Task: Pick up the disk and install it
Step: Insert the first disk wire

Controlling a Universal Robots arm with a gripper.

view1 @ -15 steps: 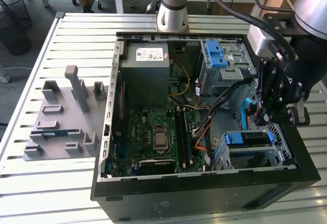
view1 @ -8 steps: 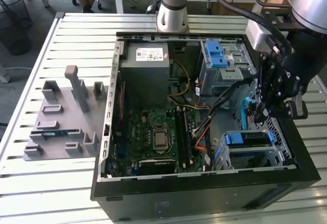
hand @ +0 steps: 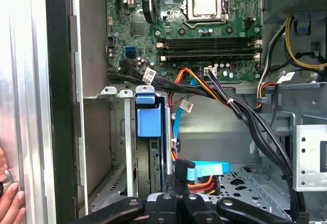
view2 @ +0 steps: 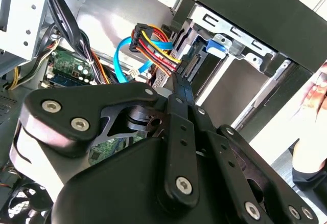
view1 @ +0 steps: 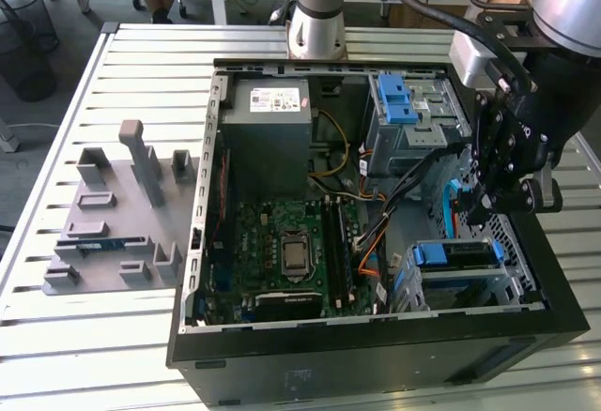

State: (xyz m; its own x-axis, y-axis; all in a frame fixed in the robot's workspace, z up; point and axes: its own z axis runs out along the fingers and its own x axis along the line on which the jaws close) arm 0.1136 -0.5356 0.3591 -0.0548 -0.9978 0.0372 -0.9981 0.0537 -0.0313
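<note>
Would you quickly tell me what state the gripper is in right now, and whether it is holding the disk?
Gripper: inside the computer case, near the lower drive bay; open or shut cannot be told, nor whether it holds anything.

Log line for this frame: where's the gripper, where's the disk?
gripper: inside open case, above drive bay | disk: seated in bay, blue bracket visible | cables: run beside gripper | grip state: unclear

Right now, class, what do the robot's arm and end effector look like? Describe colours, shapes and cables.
The arm is a silver-grey tube with darker joint sections, and black cables run along it. The end effector is matte black, built from flat linkage bars pinned with silver screws.
</note>
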